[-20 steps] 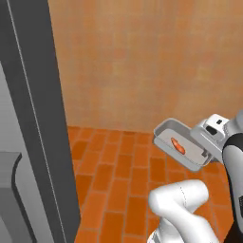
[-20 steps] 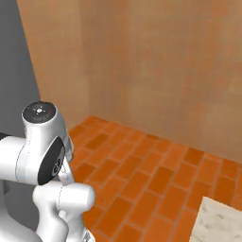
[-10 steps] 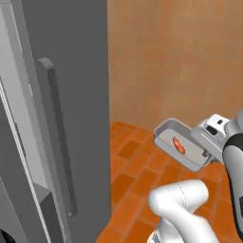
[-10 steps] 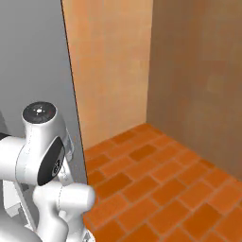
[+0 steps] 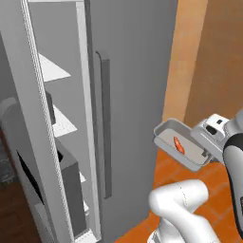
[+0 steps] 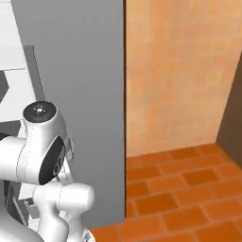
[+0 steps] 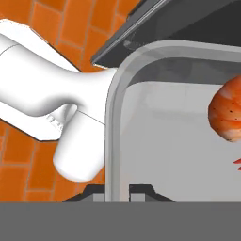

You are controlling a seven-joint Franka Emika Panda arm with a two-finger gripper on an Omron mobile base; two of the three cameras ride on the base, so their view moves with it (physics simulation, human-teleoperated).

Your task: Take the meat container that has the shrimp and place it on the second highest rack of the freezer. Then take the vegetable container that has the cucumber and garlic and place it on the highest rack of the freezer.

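My gripper (image 5: 205, 146) is shut on the right-hand rim of the meat container (image 5: 165, 131), a shallow grey tray held level in the air to the right of the freezer (image 5: 137, 71). The small orange-red shrimp (image 5: 178, 144) lies in it. In the hand view the tray's rim (image 7: 113, 117) runs down between my fingertips (image 7: 141, 190), with the shrimp (image 7: 228, 115) at the right edge. The freezer stands open at the left, showing white racks, an upper one (image 5: 52, 69) and one below it (image 5: 64, 126). The vegetable container with the cucumber and garlic is out of view.
The freezer's closed grey door carries a long vertical handle (image 5: 105, 128). A dark grey bin (image 5: 71, 190) sits low in the open part. The freezer's grey side (image 6: 85, 71) meets a tan wall (image 6: 179, 71) over an orange brick floor (image 6: 179, 184).
The whole picture has shifted as the base turned. The freezer's door, then its open inside, came into view. The tray stays in my gripper at the same spot.
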